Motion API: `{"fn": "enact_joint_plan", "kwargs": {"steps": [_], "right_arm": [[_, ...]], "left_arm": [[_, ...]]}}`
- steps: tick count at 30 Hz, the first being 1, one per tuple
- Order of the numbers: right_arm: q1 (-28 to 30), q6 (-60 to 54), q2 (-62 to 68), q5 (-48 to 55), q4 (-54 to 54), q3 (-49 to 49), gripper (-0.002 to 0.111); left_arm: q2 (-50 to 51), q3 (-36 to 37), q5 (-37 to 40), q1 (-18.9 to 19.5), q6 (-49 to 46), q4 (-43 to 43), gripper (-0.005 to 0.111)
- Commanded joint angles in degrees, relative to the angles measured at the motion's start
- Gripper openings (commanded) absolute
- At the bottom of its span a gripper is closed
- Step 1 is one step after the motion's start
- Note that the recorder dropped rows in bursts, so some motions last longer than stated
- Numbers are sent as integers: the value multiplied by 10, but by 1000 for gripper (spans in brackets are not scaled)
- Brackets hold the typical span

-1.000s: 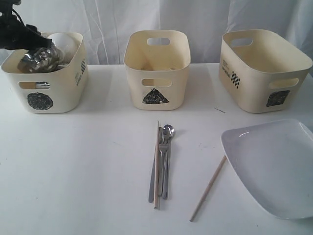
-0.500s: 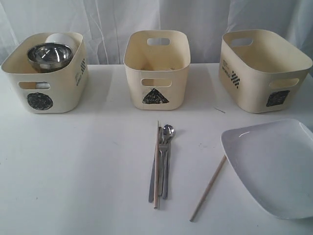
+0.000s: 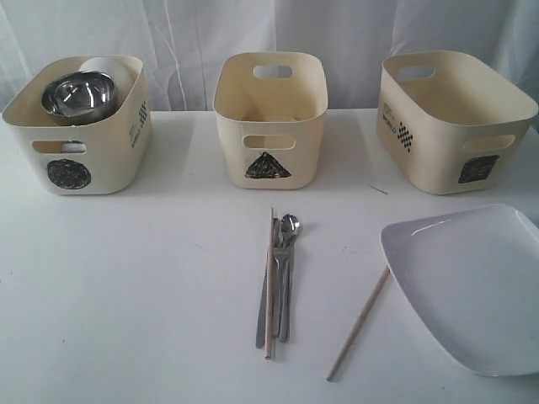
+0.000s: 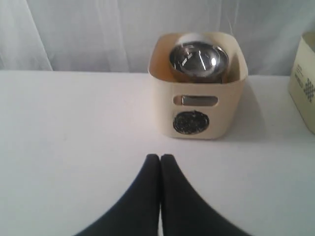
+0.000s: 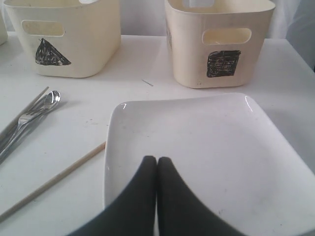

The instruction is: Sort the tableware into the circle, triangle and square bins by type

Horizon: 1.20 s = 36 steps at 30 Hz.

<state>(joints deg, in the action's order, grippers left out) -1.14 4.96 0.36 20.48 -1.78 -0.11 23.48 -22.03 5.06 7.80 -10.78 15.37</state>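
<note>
Steel bowl (image 4: 198, 61), maybe shifted, beyond fingers (image 4: 145, 191)

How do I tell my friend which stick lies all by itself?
Find the big white plate on the right of the table. A thin wooden chopstick lies slanted just left of it. The other chopstick is bunched with the cutlery in the middle; this one lies alone.

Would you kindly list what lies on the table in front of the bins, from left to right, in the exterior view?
cutlery bundle → loose chopstick → white plate
</note>
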Motion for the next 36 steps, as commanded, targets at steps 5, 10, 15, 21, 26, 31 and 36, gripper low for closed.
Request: {"fn": "enact_joint_plan", "kwargs": {"steps": [5, 10, 15, 21, 26, 31, 36], "right_arm": [[-1, 3, -4, -3, -2, 1, 0], [-1, 3, -4, -3, -2, 1, 0], [-1, 3, -4, -3, -2, 1, 0], [-1, 3, -4, -3, -3, 1, 0], [-1, 3, -4, -3, -3, 1, 0], [-1, 3, -4, -3, -2, 1, 0], [-1, 3, -4, -4, -2, 1, 0]], "left_arm": [[-37, 4, 106, 1, -1, 2, 0], [-166, 4, 120, 1, -2, -35, 0], [-195, 4, 133, 1, -2, -57, 0], [-195, 41, 159, 1, 1, 39, 0], [-195, 133, 111, 1, 97, 39, 0], [-195, 185, 106, 1, 108, 30, 0], [-195, 220, 158, 1, 89, 33, 0]]}}
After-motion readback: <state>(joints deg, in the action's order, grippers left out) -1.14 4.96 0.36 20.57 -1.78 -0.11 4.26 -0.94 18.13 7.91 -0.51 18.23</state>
